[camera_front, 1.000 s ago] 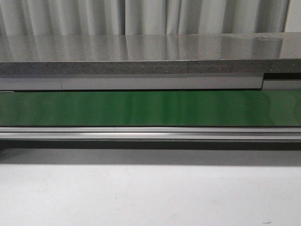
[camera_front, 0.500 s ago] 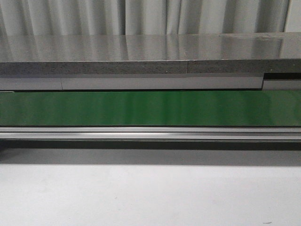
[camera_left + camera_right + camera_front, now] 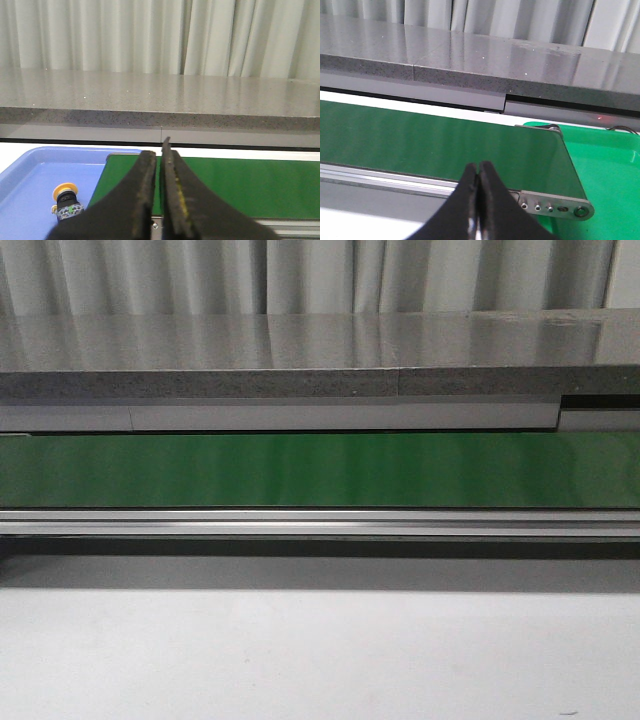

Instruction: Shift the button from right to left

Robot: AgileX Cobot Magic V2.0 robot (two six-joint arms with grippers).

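The button point(image 3: 65, 199), with a yellow-orange cap on a black body, lies in the blue tray point(image 3: 30, 180) beside the end of the green conveyor belt point(image 3: 240, 185) in the left wrist view. My left gripper point(image 3: 159, 152) is shut and empty, above the belt's end, apart from the button. My right gripper point(image 3: 478, 170) is shut and empty over the near rail of the belt point(image 3: 445, 145). No gripper or button shows in the front view, only the belt point(image 3: 320, 470).
A green tray point(image 3: 605, 170) sits past the belt's other end in the right wrist view. A grey stone counter point(image 3: 320, 350) runs behind the belt. An aluminium rail point(image 3: 320, 523) edges the belt's front, above a white table point(image 3: 320, 660).
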